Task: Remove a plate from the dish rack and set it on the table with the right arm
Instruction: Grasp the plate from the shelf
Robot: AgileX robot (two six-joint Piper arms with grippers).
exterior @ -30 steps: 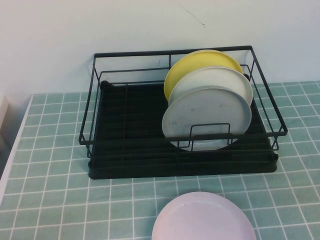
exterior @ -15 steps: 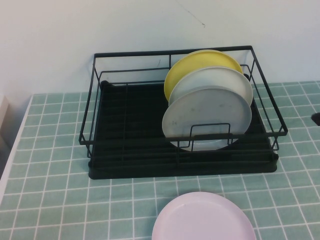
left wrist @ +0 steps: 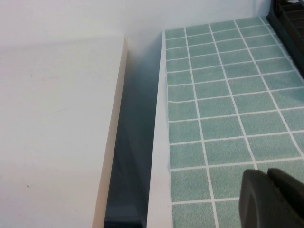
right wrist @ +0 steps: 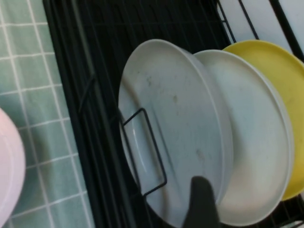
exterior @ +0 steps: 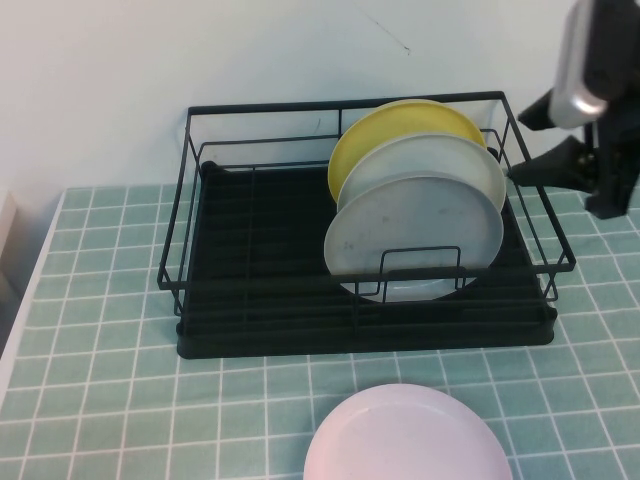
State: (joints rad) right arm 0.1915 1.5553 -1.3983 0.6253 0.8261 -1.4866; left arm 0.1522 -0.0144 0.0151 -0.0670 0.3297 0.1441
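The black wire dish rack (exterior: 250, 270) stands on the teal tiled table (exterior: 100, 300). Three plates stand upright in its right half. The speckled pale grey plate (exterior: 415, 235) is at the front, a cleaner white plate (exterior: 430, 155) is behind it and a yellow plate (exterior: 400, 120) is at the back. My right gripper (exterior: 527, 138) is open and empty, above the rack's right end, just right of the plates. In the right wrist view one of its fingers (right wrist: 202, 202) lies over the grey plate's (right wrist: 171, 123) rim. My left gripper (left wrist: 271, 197) is shut and empty, low over the table's left edge.
A pale pink plate (exterior: 405, 435) lies flat on the tiles in front of the rack. The rack's left half holds no plates. A white wall runs behind the rack. A white surface (left wrist: 52, 133) sits beyond a gap at the table's left edge.
My right arm has come into view from the right edge and now hangs open beside the plates. The plates and the rack have not moved.
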